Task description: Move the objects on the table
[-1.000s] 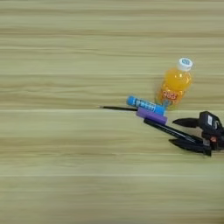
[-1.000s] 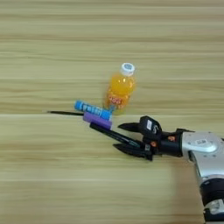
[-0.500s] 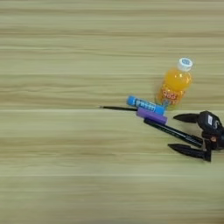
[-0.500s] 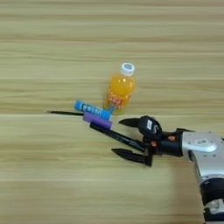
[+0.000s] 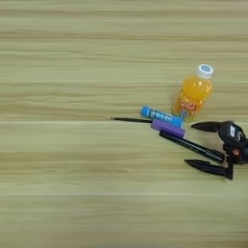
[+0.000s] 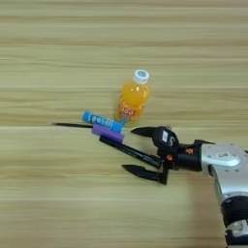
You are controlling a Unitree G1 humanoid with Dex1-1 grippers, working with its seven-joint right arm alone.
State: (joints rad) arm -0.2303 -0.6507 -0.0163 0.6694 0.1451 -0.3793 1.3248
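Pincer (image 6: 138, 151) spread wide, fingers either side of pen (image 6: 131, 151) end at 4 o'clock of bottle (image 6: 131, 100) on tabletop (image 6: 58, 193); pen looks light, stiff, slick and prone to roll, so grip mid-shaft, clear of tube (image 6: 101, 120) and cylinder (image 6: 108, 132).

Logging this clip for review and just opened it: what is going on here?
The robot's right gripper reaches in from the right with its two black fingers spread open, one on each side of the near end of a black pen lying on the wooden table. Nothing is gripped yet. Just left lie a purple cylinder and a blue tube, with an orange juice bottle behind them.
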